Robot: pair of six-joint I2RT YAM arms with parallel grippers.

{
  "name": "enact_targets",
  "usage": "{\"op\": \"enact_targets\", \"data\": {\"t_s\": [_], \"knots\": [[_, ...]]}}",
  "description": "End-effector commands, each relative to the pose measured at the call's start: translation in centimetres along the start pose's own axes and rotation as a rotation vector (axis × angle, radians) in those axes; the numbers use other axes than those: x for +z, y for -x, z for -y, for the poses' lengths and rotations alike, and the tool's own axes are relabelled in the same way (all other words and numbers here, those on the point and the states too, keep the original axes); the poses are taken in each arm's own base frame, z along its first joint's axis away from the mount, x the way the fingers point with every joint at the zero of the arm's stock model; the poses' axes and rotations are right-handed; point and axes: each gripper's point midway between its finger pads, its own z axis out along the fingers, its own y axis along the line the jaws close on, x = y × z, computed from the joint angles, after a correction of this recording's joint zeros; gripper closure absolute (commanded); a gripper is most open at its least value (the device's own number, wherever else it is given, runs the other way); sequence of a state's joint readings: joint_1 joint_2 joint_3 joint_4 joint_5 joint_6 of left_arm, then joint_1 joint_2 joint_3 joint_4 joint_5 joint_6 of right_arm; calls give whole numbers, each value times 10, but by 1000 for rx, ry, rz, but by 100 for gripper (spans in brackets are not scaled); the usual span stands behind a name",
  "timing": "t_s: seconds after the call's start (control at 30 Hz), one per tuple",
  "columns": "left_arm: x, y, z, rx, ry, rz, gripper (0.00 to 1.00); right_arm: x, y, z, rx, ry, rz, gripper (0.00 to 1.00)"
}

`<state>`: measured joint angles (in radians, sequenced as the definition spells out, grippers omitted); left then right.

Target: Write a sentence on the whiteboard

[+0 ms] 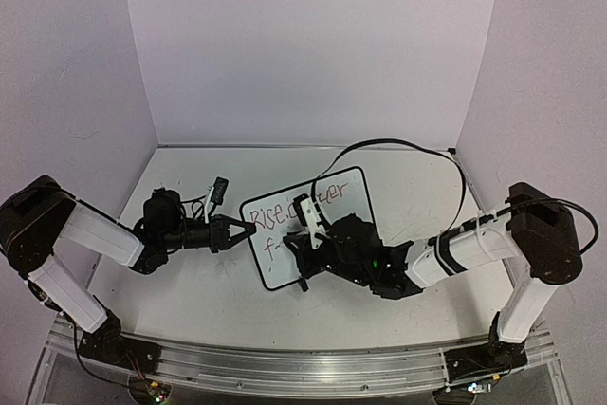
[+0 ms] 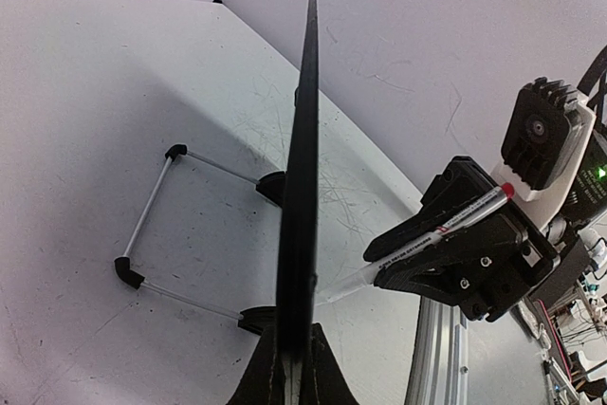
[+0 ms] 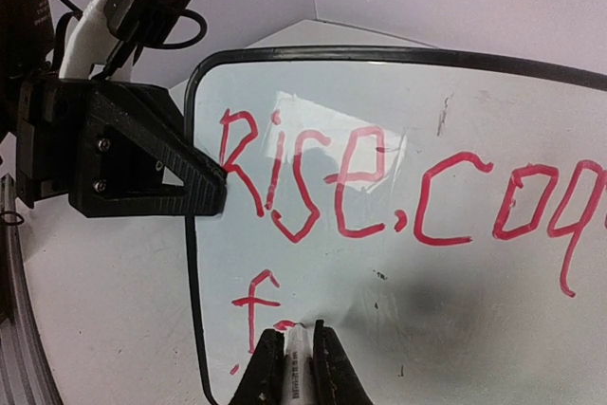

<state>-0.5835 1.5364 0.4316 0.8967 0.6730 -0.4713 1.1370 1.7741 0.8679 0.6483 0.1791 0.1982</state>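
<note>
Right gripper [image 3: 292, 343] is pinching marker [image 3: 300, 372] between its fingers, tip touching whiteboard [image 3: 474, 329] just ahead, beside a red "f". Sentence [image 3: 379, 187] is running above the tip, starting "Rise". Left gripper [image 3: 204, 198] is clamping the whiteboard's edge, up-left of the tip. Whiteboard is standing on table [image 2: 76, 92].

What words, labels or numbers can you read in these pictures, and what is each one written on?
"Rise." then "coq", cut off by the picture's edge: red sentence, top line on the whiteboard.
"f" plus a stroke just started: second line, same board.
Print on the marker barrel: too small to read.
No other readable text.
</note>
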Motion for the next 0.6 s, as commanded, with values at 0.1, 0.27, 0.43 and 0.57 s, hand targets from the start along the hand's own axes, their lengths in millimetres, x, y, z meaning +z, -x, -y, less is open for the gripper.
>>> {"op": "enact_targets", "data": {"t_s": [0.1, 0.27, 0.43, 0.57], "knots": [[0, -7, -9, -13, 48, -31, 100, 5, 29, 23, 4, -93, 72, 100], [-1, -8, -9, -13, 51, -31, 100, 8, 31, 22, 1, -93, 75, 100], [-1, -7, -9, -11, 52, -29, 100, 11, 23, 19, 2, -75, 54, 100], [-1, -7, -9, -10, 53, -31, 100, 11, 21, 16, 2, -60, 46, 100]]}}
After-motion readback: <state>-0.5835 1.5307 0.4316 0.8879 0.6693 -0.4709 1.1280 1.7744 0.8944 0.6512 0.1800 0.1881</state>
